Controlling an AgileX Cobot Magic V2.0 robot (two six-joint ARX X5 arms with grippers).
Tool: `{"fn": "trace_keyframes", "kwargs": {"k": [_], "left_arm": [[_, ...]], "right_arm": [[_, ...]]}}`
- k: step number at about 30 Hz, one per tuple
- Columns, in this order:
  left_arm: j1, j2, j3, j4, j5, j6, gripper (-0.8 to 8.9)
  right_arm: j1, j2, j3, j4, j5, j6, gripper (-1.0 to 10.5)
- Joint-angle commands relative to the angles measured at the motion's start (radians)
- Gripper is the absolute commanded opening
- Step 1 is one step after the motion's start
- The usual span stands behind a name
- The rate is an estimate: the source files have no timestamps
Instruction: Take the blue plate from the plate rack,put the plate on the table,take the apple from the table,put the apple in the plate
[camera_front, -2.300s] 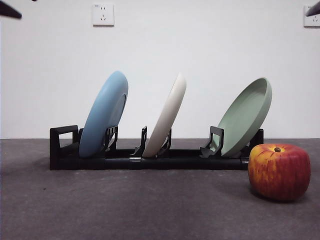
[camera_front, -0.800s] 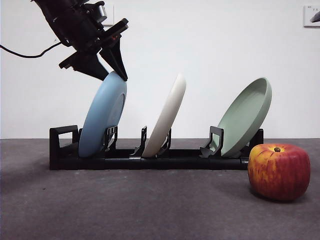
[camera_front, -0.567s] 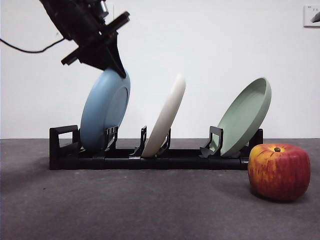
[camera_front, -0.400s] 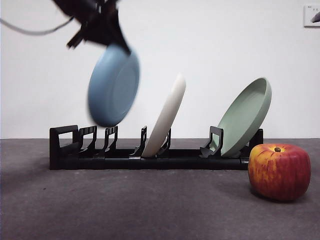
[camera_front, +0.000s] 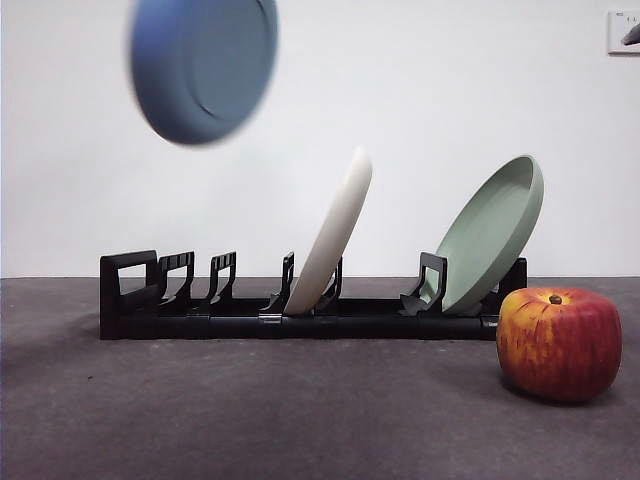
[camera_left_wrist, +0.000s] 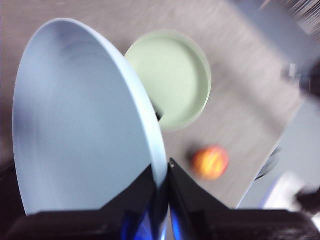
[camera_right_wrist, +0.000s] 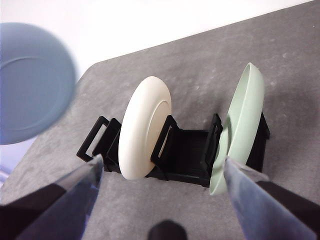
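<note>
My left gripper (camera_left_wrist: 161, 186) is shut on the rim of the blue plate (camera_left_wrist: 75, 125). It holds the plate in the air, tilted. In the front view the blue plate (camera_front: 203, 65) hangs blurred at the upper left, well above the black plate rack (camera_front: 200, 312) on the table (camera_front: 250, 420); the gripper itself is out of that view. The red apple (camera_front: 558, 343) sits on the table at the right, in front of the rack's right end, and also shows in the left wrist view (camera_left_wrist: 210, 161). My right gripper (camera_right_wrist: 161, 167) is open and empty, high above the rack (camera_right_wrist: 185, 155).
A cream-white plate (camera_front: 335, 230) leans in the rack's middle slot and a pale green plate (camera_front: 490, 235) in its right end. Both show in the right wrist view, cream plate (camera_right_wrist: 145, 127) and green plate (camera_right_wrist: 240, 125). A white wall stands behind.
The left gripper came down onto the blue plate's top rim, shut on it and lifted it up out of the rack. The rack's left slots now stand empty. Apple and other plates unmoved.
</note>
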Motion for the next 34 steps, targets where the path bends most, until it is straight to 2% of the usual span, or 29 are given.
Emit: {"fn": "trace_keyframes", "kwargs": {"k": [1,8,11,18,21,24,26,30,34], "left_arm": [[-0.042,-0.078,0.006,-0.095,-0.149,0.083,-0.08],[-0.186,-0.279,-0.005,-0.101,-0.323,0.060,-0.08],[-0.263,-0.355,-0.045,-0.102,-0.390,0.018,-0.08],[-0.422,-0.516,-0.320,-0.102,-0.528,-0.122,-0.08],[-0.488,-0.546,-0.451,-0.102,-0.568,-0.190,-0.08],[-0.555,-0.549,-0.578,-0.101,-0.661,-0.250,-0.09],[-0.603,-0.544,-0.682,-0.044,-0.705,-0.254,-0.09],[-0.680,-0.534,-0.893,0.193,-0.704,-0.271,-0.09],[-0.706,-0.485,-1.049,0.405,-0.707,-0.265,-0.09]], "right_arm": [[0.002,0.001,0.003,0.006,0.003,-0.008,4.1],[0.002,0.001,0.003,0.006,0.002,-0.007,4.1],[0.002,0.001,0.003,0.006,0.002,-0.007,4.1],[0.002,0.001,0.003,0.006,0.003,-0.007,4.1],[0.002,0.001,0.003,0.006,0.003,-0.007,4.1],[0.002,0.001,0.003,0.006,0.003,-0.007,4.1],[0.002,0.001,0.003,0.005,0.003,-0.007,4.1],[0.002,0.001,0.003,0.005,0.003,0.003,4.1],[0.002,0.001,0.003,0.005,0.003,0.005,4.1]]}}
